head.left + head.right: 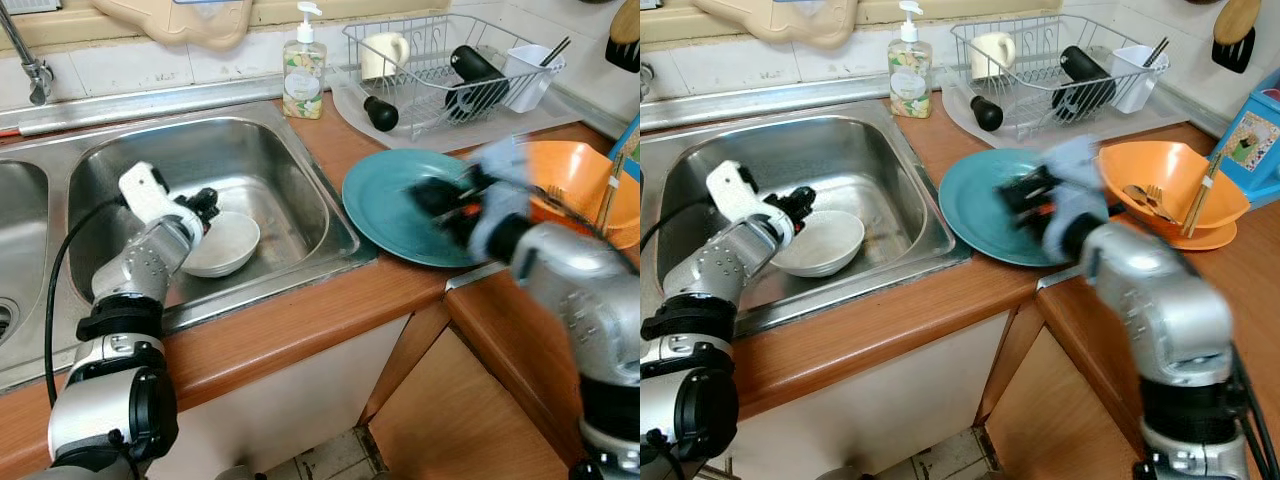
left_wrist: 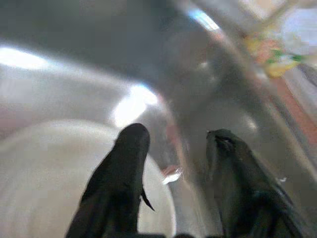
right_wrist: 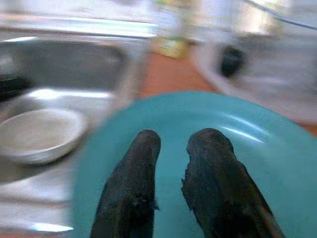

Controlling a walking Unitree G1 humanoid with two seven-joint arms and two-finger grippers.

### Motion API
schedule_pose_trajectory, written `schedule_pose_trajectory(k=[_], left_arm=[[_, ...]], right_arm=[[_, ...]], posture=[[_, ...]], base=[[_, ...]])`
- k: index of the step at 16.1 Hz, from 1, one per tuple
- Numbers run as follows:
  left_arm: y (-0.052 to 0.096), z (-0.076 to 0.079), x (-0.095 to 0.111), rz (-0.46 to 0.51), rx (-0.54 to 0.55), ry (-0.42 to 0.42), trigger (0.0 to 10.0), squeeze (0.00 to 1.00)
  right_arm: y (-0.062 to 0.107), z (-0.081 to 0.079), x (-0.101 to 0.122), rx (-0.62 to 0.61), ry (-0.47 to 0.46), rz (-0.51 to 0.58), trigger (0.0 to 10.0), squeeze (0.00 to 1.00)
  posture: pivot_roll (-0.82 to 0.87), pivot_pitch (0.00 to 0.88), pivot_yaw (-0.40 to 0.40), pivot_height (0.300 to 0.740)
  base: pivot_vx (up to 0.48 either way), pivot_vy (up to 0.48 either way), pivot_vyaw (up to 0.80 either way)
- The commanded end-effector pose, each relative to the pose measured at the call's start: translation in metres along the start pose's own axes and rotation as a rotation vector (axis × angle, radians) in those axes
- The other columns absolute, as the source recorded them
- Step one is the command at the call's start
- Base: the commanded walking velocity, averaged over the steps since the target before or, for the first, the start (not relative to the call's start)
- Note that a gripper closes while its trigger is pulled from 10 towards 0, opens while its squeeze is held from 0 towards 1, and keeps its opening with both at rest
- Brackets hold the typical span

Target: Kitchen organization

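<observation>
Teal plate (image 1: 400, 205) lying centre frame on counter (image 1: 300, 320), edge overhanging sink (image 1: 300, 150). Right gripper (image 3: 171, 148) hovering above plate, fingers slightly apart, blurring. Left gripper (image 2: 176, 148) gaping over white bowl (image 1: 225, 243), lower left. Risk: hasty contact nudging plate into sink, chipping bowl.

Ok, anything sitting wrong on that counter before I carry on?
The teal plate is not fully on the counter: its left edge overhangs the sink rim, with the right tool above it. The white bowl lies in the basin by the left tool. Nothing looks spilled.
</observation>
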State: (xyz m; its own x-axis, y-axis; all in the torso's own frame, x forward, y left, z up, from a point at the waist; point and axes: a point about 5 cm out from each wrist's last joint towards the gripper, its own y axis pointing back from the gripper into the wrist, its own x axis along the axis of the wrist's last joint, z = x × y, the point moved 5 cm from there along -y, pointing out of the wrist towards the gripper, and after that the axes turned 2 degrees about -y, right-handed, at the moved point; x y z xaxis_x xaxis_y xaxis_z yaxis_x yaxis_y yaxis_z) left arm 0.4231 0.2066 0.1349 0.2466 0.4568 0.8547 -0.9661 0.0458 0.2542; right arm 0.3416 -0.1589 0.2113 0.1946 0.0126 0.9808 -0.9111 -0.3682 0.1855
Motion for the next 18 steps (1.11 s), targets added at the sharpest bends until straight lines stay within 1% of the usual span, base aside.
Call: schedule_pose_trajectory(k=[1,2,3,4,6,7,8,9,10,11,12,14,15,16,17,18], left_arm=[[0.001,0.023,0.020,0.060,-0.099,-0.110,10.0,1.00],[0.002,0.032,0.019,0.051,-0.149,-0.179,10.0,1.00],[0.005,0.040,0.021,0.076,-0.185,-0.286,10.0,1.00],[0.009,0.052,0.019,0.082,-0.248,-0.409,10.0,1.00],[0.013,0.061,0.018,0.094,-0.299,-0.468,10.0,1.00],[0.013,0.061,0.018,0.094,-0.299,-0.468,10.0,1.00],[0.018,0.070,0.016,0.100,-0.363,-0.508,10.0,1.00],[0.036,0.086,0.008,0.122,-0.518,-0.592,10.0,1.00],[0.051,0.092,0.003,0.126,-0.612,-0.615,10.0,1.00],[0.058,0.092,0.000,0.121,-0.647,-0.619,10.0,0.11],[0.070,0.091,-0.004,0.114,-0.688,-0.628,10.0,0.00],[0.079,0.089,-0.006,0.107,-0.707,-0.625,10.0,0.00],[0.091,0.091,-0.011,0.092,-0.751,-0.609,10.0,0.00],[0.097,0.093,-0.014,0.081,-0.778,-0.599,10.0,0.00],[0.104,0.094,-0.020,0.061,-0.811,-0.602,10.0,0.00],[0.110,0.095,-0.024,0.042,-0.835,-0.603,10.0,0.00]], right_arm=[[0.008,0.017,0.003,-0.078,-0.044,0.000,10.0,1.00],[0.013,0.022,0.002,-0.098,-0.075,0.000,10.0,1.00],[0.018,0.030,0.000,-0.132,-0.107,-0.005,10.0,1.00],[0.025,0.041,-0.005,-0.187,-0.152,-0.021,10.0,1.00],[0.029,0.046,-0.006,-0.208,-0.180,-0.025,10.0,1.00],[0.029,0.046,-0.006,-0.208,-0.180,-0.025,10.0,1.00],[0.031,0.049,-0.008,-0.219,-0.208,-0.031,10.0,1.00],[0.036,0.053,-0.015,-0.229,-0.272,-0.067,10.0,1.00],[0.039,0.055,-0.022,-0.239,-0.306,-0.095,10.0,1.00],[0.039,0.056,-0.025,-0.244,-0.323,-0.102,10.0,1.00],[0.040,0.059,-0.033,-0.250,-0.367,-0.119,10.0,1.00],[0.040,0.062,-0.040,-0.263,-0.399,-0.133,10.0,1.00],[0.039,0.063,-0.045,-0.278,-0.431,-0.145,10.0,1.00],[0.038,0.063,-0.047,-0.279,-0.447,-0.154,10.0,1.00],[0.038,0.063,-0.051,-0.285,-0.455,-0.169,10.0,0.96],[0.037,0.064,-0.055,-0.297,-0.457,-0.185,10.0,0.51]], posture=[[-0.22,0.000,0.001,0.740],[-0.23,0.000,0.002,0.740],[-0.23,0.000,0.003,0.740],[-0.23,0.000,0.000,0.740],[-0.23,0.000,-0.006,0.740],[-0.23,0.000,-0.006,0.740],[-0.23,0.000,-0.006,0.740],[-0.22,0.000,-0.014,0.740],[-0.22,0.000,-0.018,0.740],[-0.22,0.000,-0.024,0.740],[-0.21,0.000,-0.030,0.740],[-0.21,0.000,-0.033,0.740],[-0.21,0.000,-0.036,0.740],[-0.21,0.000,-0.039,0.740],[-0.20,0.000,-0.040,0.740],[-0.20,0.000,-0.043,0.740]], base=[[0.000,0.000,0.00],[0.000,0.000,0.00],[0.000,0.000,0.00],[0.000,0.000,0.00],[0.000,0.000,0.00],[0.000,0.000,0.00],[0.000,0.000,0.00],[0.000,0.000,0.00],[0.000,0.000,0.00],[0.000,0.000,0.00],[0.000,0.000,0.00],[0.000,0.000,0.00],[0.000,0.000,0.00],[0.000,0.000,0.00],[0.000,0.000,0.00],[0.000,0.000,0.00]])
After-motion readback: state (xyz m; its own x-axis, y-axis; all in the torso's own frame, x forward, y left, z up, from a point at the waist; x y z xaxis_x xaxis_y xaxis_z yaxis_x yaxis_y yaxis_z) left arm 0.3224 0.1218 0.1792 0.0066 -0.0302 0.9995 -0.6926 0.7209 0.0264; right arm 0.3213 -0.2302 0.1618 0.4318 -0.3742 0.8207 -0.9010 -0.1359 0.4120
